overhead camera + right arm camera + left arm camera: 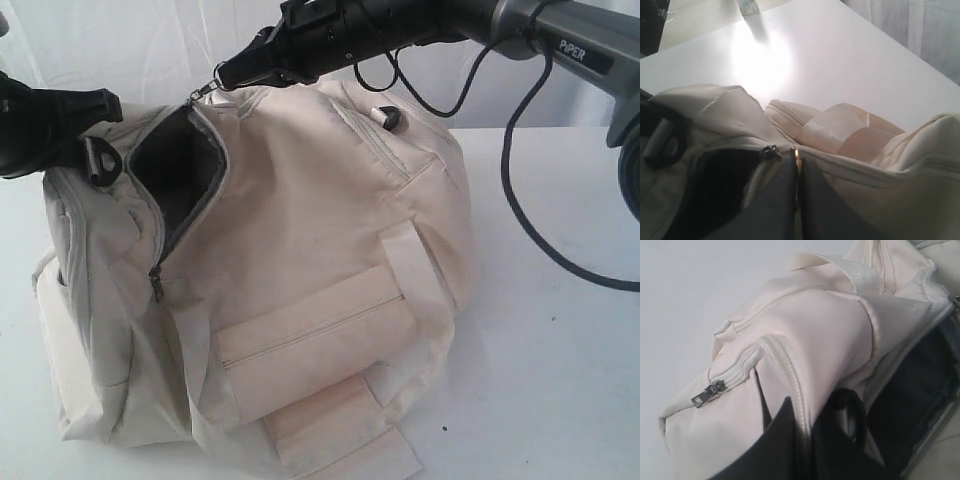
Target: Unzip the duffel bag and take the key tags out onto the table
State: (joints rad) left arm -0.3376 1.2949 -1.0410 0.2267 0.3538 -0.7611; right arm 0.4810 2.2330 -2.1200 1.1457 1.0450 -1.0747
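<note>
White, flat tabletop (560, 400) fills the scene, with pale drapery behind its far edge. On it, left of the middle, sits the large cream-white fabric duffel bag (330, 220). Its front zip pocket (320, 335) faces the near side, and 1 broad webbing strap (425, 270) runs down beside the pocket. The bag's grey main zipper is parted at the far-left top, and the gap shows dark grey lining (175, 170). 1 small grey slider (156, 285) hangs at the near end of that gap.

The right gripper (228, 72), black and slim, reaches in from the far right above the bag. Its 2 fingers (780, 200) are pressed together on the small metal zipper pull (796, 156) at the far end of the opening, and the pull stands slightly above the fabric. A black cable (508, 180) loops down from that arm to the table on the right.

The left gripper (100, 105) comes in from the left edge at the bag's far-left end, just above a black strap ring (100, 160). In the left wrist view its fingers (785, 445) stand narrow, with a fold of the cream fabric pinched between them beside the open mouth.
</note>
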